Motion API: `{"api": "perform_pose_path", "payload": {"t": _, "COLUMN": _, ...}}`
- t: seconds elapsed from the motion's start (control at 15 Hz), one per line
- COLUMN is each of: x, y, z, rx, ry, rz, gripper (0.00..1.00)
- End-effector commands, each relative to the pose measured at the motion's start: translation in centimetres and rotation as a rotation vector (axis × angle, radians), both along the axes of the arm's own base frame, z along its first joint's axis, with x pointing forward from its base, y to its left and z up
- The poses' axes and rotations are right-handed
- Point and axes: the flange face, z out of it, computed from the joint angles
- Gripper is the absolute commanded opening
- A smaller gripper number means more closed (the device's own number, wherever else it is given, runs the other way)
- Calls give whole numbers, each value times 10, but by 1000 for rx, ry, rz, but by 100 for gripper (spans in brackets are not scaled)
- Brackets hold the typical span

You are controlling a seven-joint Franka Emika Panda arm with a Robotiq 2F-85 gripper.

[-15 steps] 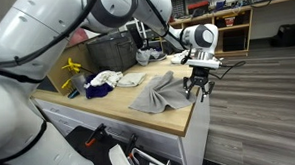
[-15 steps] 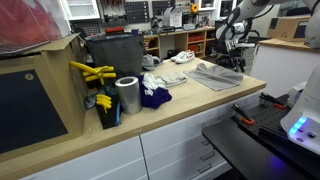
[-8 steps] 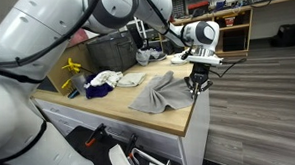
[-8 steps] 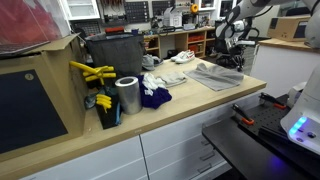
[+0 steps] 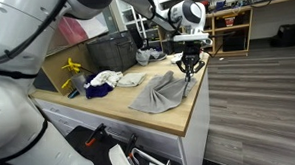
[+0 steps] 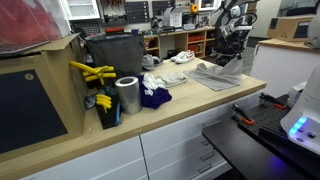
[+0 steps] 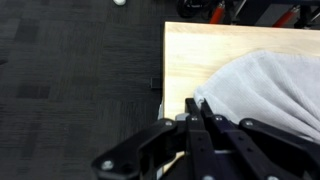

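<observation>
Counter (image 5: 139, 121): long, light wood top over white cabinet fronts, seen in both exterior views (image 6: 200, 108). The wrist view shows its pale wood (image 7: 200, 50) ending at dark carpet.

Arm (image 5: 26, 48): white, bulky in the near foreground of an exterior view. It reaches across to the counter's far end and points down there.

Dark bin (image 5: 111, 49): stands at the back of the counter, near the wall; also visible in an exterior view (image 6: 115, 55).

Grey cloth (image 5: 158, 95): lies crumpled on the counter's end section, right next to a folded pale cloth. One edge is drawn up off the wood toward the arm's tip. In an exterior view it rises to a peak (image 6: 215, 75). In the wrist view it shows as a pale rumpled mound (image 7: 265, 85) right against the fingertips.

Metal cylinder (image 6: 127, 95): upright, near the front edge, just beside a dark holder.

White cloth (image 5: 107, 78): bunched in front of the bin. Blue cloth (image 5: 98, 90): touching it, on the front side.

Yellow tool (image 5: 72, 68): sticks up beside the cardboard box at the counter's other end.

Fingers (image 7: 188, 125): clenched together, pinching the grey cloth's edge, just inside the counter's corner. Hangs tilted above that edge in an exterior view (image 5: 189, 69).
</observation>
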Motion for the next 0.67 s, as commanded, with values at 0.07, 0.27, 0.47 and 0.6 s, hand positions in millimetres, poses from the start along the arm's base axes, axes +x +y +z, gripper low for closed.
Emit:
{"api": "perform_pose_path", "payload": {"t": 0.07, "x": -25, "y": 69, "z": 48, "rx": -101, "ry": 3, "rz": 46, "gripper": 1}}
{"api": "perform_pose_path", "payload": {"t": 0.27, "x": -43, "y": 115, "z": 55, "rx": -146, "ry": 16, "rz": 89, "gripper": 1}}
{"api": "perform_pose_path", "payload": {"t": 0.47, "x": -66, "y": 160, "z": 45, "rx": -150, "ry": 23, "rz": 114, "gripper": 1}}
{"api": "perform_pose_path", "payload": {"t": 0.6, "x": -80, "y": 186, "z": 34, "rx": -153, "ry": 27, "rz": 130, "gripper": 1}}
